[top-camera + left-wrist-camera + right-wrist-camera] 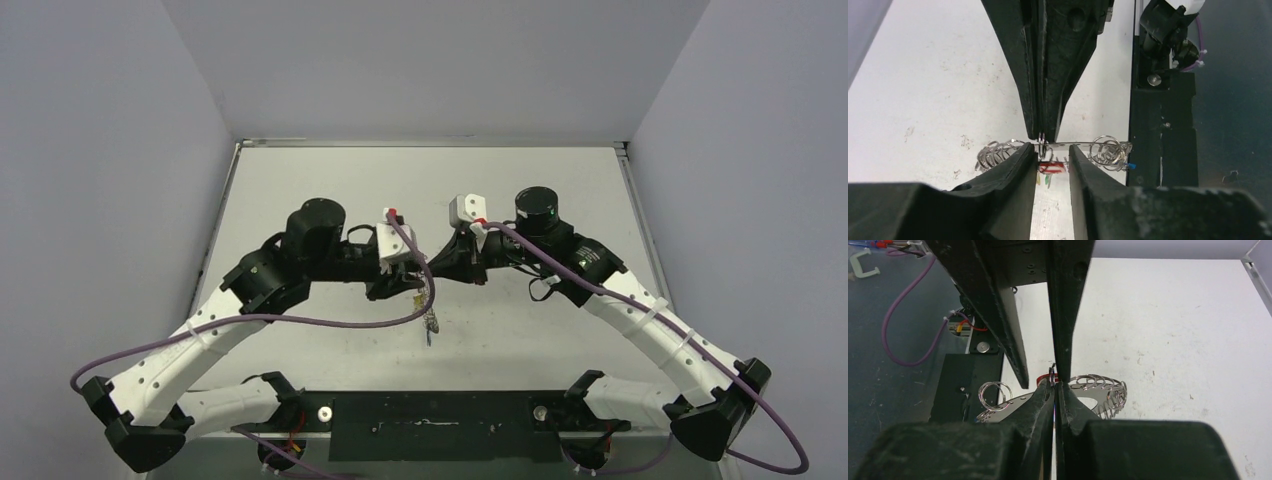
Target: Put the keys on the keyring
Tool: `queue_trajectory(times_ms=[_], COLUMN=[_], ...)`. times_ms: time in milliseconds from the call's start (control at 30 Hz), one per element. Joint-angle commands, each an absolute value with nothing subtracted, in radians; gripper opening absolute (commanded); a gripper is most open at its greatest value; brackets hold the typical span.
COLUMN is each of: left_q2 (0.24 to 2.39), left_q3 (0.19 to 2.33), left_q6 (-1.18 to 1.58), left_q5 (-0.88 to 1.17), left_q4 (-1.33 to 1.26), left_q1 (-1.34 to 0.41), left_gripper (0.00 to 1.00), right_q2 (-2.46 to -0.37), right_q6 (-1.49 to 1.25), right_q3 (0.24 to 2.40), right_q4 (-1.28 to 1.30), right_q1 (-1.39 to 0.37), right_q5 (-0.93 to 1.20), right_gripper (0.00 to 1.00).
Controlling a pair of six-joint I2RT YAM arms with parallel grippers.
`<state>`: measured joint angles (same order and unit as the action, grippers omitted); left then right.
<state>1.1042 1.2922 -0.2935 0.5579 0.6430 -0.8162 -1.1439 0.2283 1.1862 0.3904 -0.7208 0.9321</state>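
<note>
Threading step, judged: right gripper (1054, 384) clenched on flat grey loop-edged metal keyring (1013, 403), left gripper (1053, 154) parted near it; next, align red-tagged silver key (1054, 168) with a loop.

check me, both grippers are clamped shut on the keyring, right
Not quite. Only the right gripper is clamped shut on the keyring. The left gripper has its jaws standing apart, with a clear gap between them, as the left wrist view shows.

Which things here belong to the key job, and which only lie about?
For the job: keyring, red key tag, left gripper, right gripper.
Only lying about: purple cable, black base plate.
</note>
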Motion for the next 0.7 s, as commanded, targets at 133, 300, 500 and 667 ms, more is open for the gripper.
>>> queue_trajectory(times_ms=[133,300,500,667], left_q2=[0.817,0.768,0.776,0.778], left_q3=[0.962,0.843,0.788,0.771], left_q6=[-0.081,0.009,0.054,0.060], left_q5=[0.379,0.356,0.395,0.395], left_q4=[0.047,-0.205,-0.326,-0.335], left_q1=[-0.821,-0.821,-0.821,-0.819], left_gripper=[0.36,0.36,0.22,0.14], right_q2=[-1.060,-1.039,-1.033,-1.034], right_q6=[-0.025,-0.116,-0.180,-0.186], right_q3=[1.063,1.010,0.983,0.985], right_q4=[-0.071,-0.217,-0.324,-0.332], right_q1=[-0.682,-0.683,-0.683,-0.683], right_q5=[0.955,0.954,0.966,0.969], right_gripper=[0.00,0.00,0.00,0.00])
